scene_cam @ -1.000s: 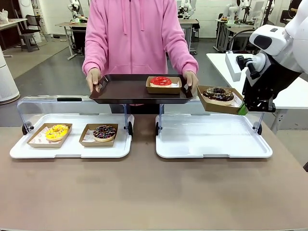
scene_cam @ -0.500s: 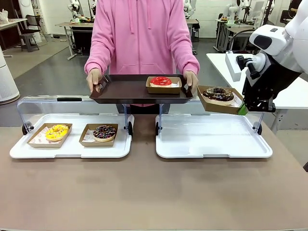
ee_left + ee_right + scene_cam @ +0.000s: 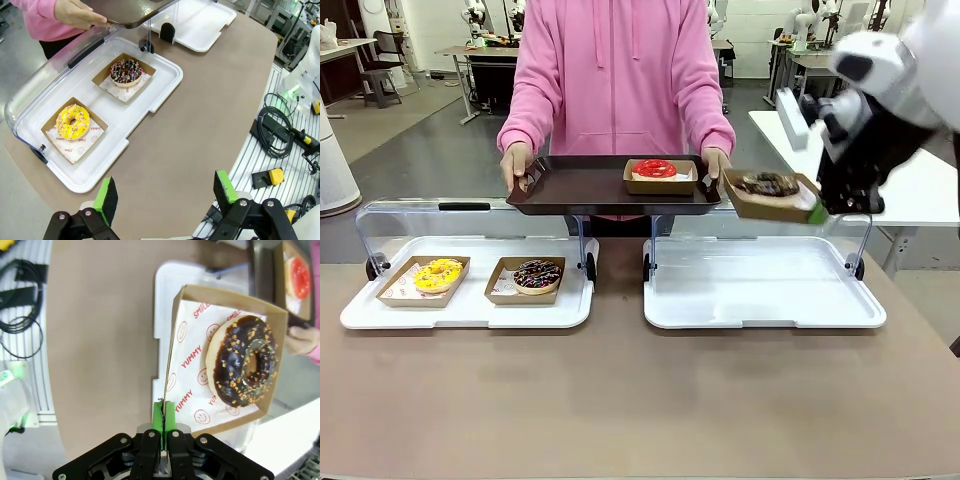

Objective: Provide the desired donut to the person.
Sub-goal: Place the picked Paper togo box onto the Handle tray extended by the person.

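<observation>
So my right gripper (image 3: 163, 416) is clamped tight on the thin side wall of the cardboard tray (image 3: 220, 357) with the chocolate nut donut (image 3: 245, 366) in it. Pinching the rim like that keeps the green pads off the icing, I'd guess. From the front the tray hangs in the air at the right, above the far edge of the empty white bin (image 3: 764, 285) and just beside the right end of the dark serving tray (image 3: 590, 186) the person (image 3: 617, 75) holds out with both hands. They keep it level and low, so I read it as the drop spot. A red-iced donut (image 3: 655, 169) in its own box already sits on it, toward the right.

My left gripper (image 3: 167, 192) is spread wide and grips nothing, hovering over the near table edge, out of the way. Beyond it the yellow donut (image 3: 73, 121) and the sprinkled chocolate donut (image 3: 126, 71) stay in the left bin (image 3: 165, 82) with the clear lid (image 3: 30, 107) open.

Next, I reckon: carry the box leftward over the serving tray.
</observation>
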Tool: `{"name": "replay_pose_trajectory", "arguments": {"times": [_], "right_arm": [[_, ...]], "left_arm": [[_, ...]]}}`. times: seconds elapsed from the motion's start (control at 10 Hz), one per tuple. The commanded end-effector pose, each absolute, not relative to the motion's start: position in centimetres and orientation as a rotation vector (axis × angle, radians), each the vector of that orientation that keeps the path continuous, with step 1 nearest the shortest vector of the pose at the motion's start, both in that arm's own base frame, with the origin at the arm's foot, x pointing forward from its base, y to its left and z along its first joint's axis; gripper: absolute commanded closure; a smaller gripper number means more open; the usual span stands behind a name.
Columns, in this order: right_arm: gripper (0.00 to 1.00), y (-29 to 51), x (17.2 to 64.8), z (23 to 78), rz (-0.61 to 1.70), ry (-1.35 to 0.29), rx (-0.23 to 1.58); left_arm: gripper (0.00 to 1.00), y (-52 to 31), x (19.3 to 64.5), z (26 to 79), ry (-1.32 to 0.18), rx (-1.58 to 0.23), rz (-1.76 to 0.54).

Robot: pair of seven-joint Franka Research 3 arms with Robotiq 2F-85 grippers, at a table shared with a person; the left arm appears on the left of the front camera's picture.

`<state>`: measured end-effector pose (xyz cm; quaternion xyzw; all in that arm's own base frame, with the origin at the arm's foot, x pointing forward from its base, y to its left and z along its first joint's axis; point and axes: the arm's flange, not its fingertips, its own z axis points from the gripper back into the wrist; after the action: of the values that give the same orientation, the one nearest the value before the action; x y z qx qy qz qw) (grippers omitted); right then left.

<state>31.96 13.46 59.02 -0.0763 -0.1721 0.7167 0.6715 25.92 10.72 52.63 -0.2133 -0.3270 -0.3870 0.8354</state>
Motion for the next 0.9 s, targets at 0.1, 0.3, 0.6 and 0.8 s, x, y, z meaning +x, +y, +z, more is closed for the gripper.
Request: {"name": "replay_pose_trajectory", "arguments": {"times": [0.1,0.3,0.6,0.8], "right_arm": [[0.98,23.3,38.7,70.0,1.617,-0.182,-0.196],[0.98,30.8,43.6,73.2,1.582,-0.158,-0.165],[0.98,41.2,49.0,69.1,1.502,-0.307,-0.154],[0.98,44.7,51.0,65.5,1.51,-0.354,-0.15]], "left_arm": [[0.0,11.0,25.9,52.5,-0.705,-0.464,-0.839],[0.0,11.0,25.9,52.5,-0.705,-0.464,-0.839],[0.0,11.0,25.9,52.5,-0.705,-0.464,-0.839],[0.0,11.0,25.9,52.5,-0.705,-0.464,-0.839]]}}
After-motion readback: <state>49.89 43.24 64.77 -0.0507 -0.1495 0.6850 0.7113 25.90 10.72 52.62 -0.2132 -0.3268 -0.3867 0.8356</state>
